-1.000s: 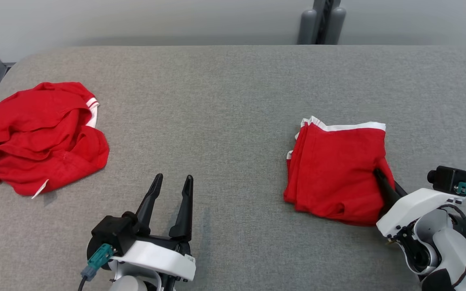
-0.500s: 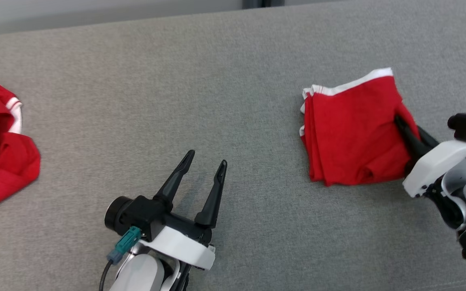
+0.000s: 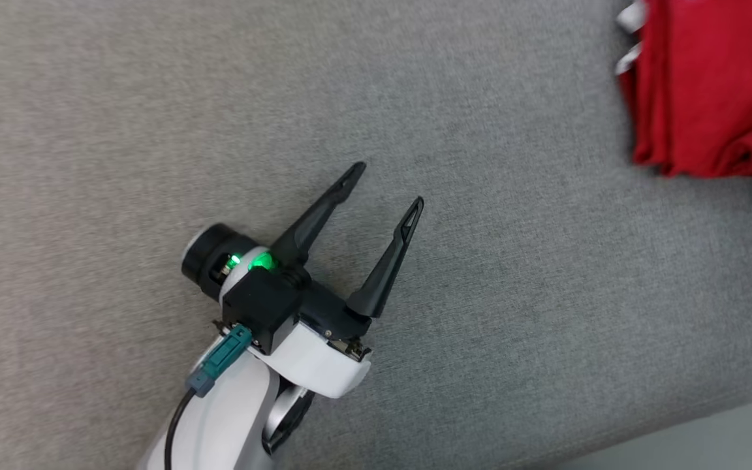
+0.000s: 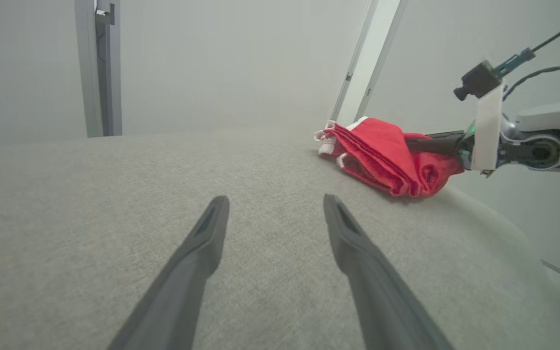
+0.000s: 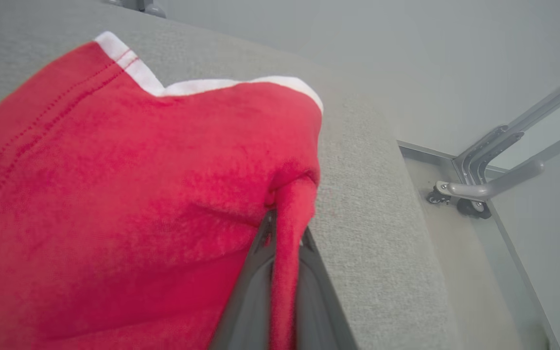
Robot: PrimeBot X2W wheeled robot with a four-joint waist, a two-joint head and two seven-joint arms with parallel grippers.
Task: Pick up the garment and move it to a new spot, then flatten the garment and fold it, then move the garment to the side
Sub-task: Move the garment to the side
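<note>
Camera swing is the main change: the head view has turned with the robot's body, so the folded red garment (image 3: 709, 91) now sits at 2 o'clock in it, cut by the frame edge, where half a second ago it lay nearer 3 o'clock. That shift belongs to the view, not to the cloth alone.

The grip has not changed. The right gripper (image 4: 418, 142) stays clamped tight on a pinch of the garment's near corner, with red fabric bunched between its two fingers in the right wrist view. The fold looks intact, white trim stacked along one edge.

I judge this the last step, carrying the folded piece to the side. Seen from the right wrist, the edge of the table (image 3: 154, 130) runs just past the garment at 3 o'clock, so little room is left that way.

The left gripper (image 3: 388, 185) hovers over bare table with jaws spread wide, holding nothing. The garment lies well apart from it, at 2 o'clock.
</note>
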